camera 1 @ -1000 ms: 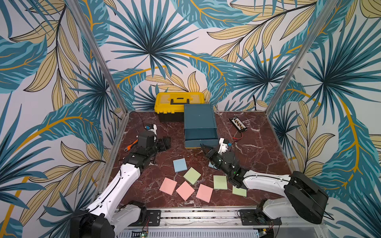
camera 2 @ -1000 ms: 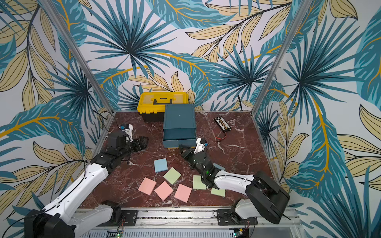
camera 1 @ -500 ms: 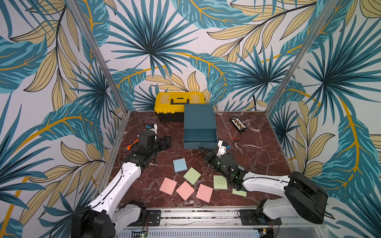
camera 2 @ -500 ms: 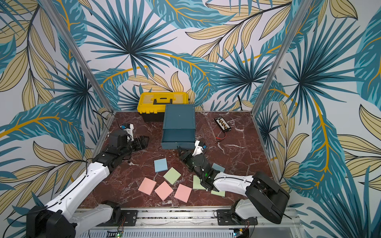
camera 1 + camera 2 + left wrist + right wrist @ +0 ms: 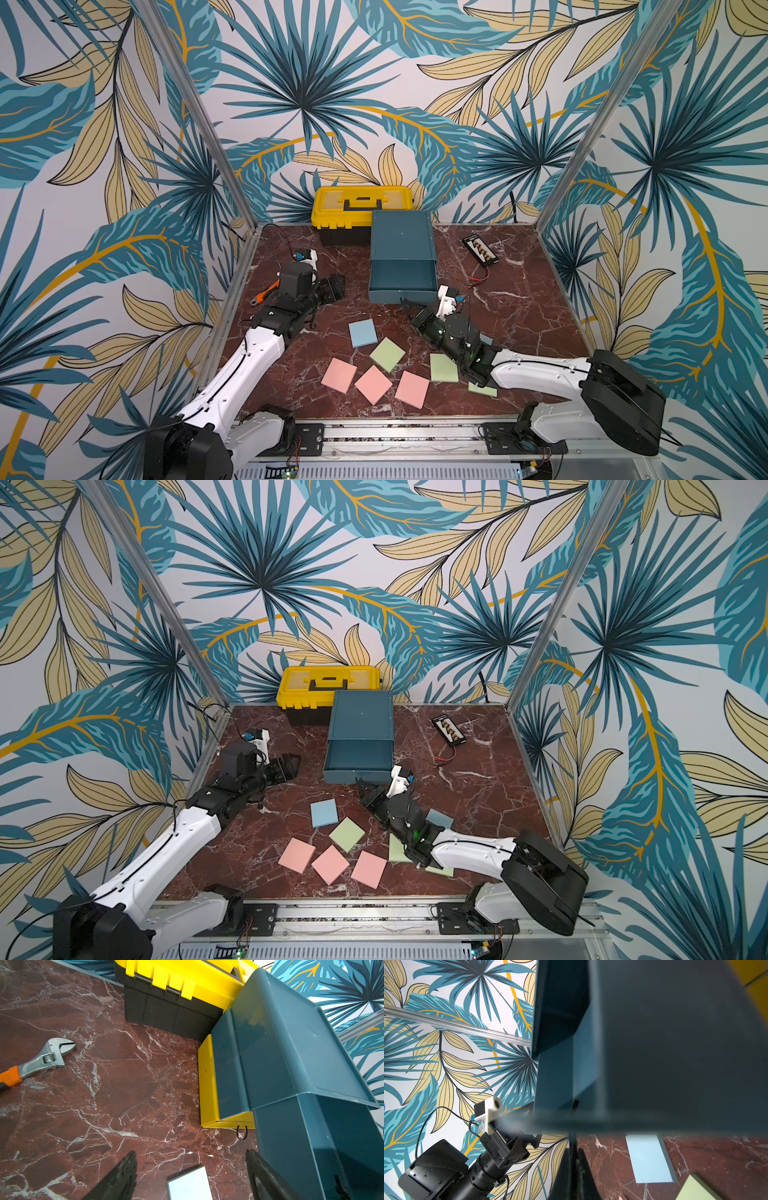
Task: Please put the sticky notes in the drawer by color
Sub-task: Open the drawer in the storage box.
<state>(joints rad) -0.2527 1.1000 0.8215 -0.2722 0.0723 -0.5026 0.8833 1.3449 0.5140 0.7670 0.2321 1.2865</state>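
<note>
top drawer (image 5: 402, 277) stands open, notes (image 5: 387, 354) lie loose on the tabletop (image 5: 519, 316) just in front. right fingers (image 5: 572, 1172) pinched shut at the drawer front; left fingers (image 5: 124, 1174) spread, empty. a hard tug here could drag the unbraced cabinet (image 5: 401, 232) or yank the drawer clean out.

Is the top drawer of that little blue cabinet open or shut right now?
Open. In both top views the top drawer sticks well out from the front of the cabinet, with its inside showing.
</note>
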